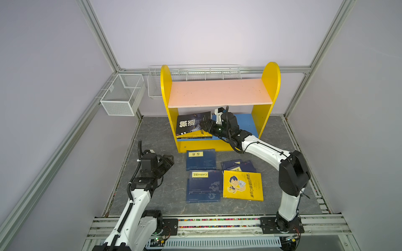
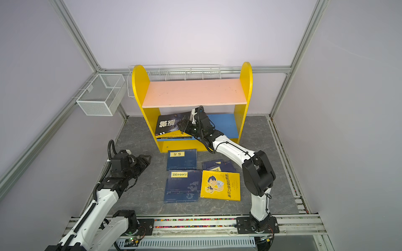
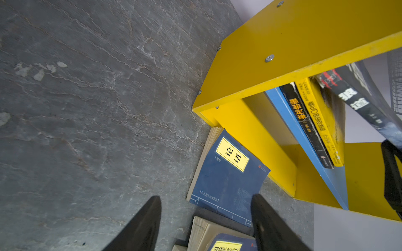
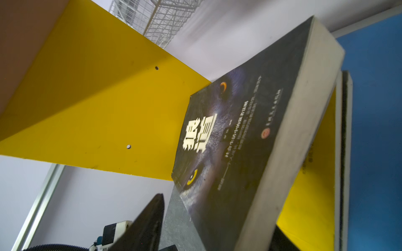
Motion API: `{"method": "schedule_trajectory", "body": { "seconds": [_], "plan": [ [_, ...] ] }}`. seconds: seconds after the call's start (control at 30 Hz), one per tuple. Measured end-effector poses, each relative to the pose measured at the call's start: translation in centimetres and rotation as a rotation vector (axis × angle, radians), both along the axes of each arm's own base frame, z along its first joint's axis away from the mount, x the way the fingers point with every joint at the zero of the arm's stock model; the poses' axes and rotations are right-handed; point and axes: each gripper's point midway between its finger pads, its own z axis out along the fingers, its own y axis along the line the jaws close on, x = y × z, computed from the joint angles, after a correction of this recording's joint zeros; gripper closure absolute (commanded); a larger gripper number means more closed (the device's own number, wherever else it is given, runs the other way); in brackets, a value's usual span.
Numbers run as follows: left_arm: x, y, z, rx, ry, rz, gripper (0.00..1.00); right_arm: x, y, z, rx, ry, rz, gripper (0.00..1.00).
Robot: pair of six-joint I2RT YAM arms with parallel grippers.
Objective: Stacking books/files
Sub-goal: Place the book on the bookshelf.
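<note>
The pink board (image 1: 219, 92) hung low over the blue shelf (image 1: 247, 122). A pile of books (image 1: 191, 126) filled the shelf's left side, and the right arm (image 1: 261, 148) blocked its middle. The table (image 1: 169, 202) left of the navy books (image 1: 201, 159) had open room.

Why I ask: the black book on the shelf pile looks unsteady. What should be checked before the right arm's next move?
1. Right gripper fingers spread, not clamping the black wolf book: ok.
2. Black wolf book lying flat on the pile: not ok, tilted.
3. Yellow book and thin black book beneath, flat on the blue shelf: ok.
4. Fingers free of the wolf book's edge: cannot tell.
5. Left gripper open, empty: ok.
</note>
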Motion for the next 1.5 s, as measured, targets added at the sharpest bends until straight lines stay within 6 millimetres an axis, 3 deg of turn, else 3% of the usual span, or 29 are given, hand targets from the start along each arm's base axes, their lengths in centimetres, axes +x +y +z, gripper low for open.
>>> {"method": "schedule_trajectory", "body": {
  "seconds": [0.2, 0.57, 1.0, 1.5],
  "plan": [
    [0.0, -0.1, -0.1, -0.002, 0.004, -0.003, 0.34, -0.9, 0.1, -0.1, -0.192, -0.022, 0.000, 0.19],
    [0.0, -0.3, -0.4, -0.018, 0.021, -0.008, 0.34, -1.6, -2.3, -4.5, -0.479, 0.015, -0.009, 0.12],
    [0.0, -0.4, -0.5, -0.020, 0.023, -0.011, 0.34, -1.3, -2.9, -5.0, -0.509, -0.002, 0.011, 0.19],
    [0.1, -0.4, -0.6, -0.022, 0.026, -0.014, 0.34, -1.0, -2.1, -5.0, -0.481, -0.010, 0.061, 0.23]
  ]
}}
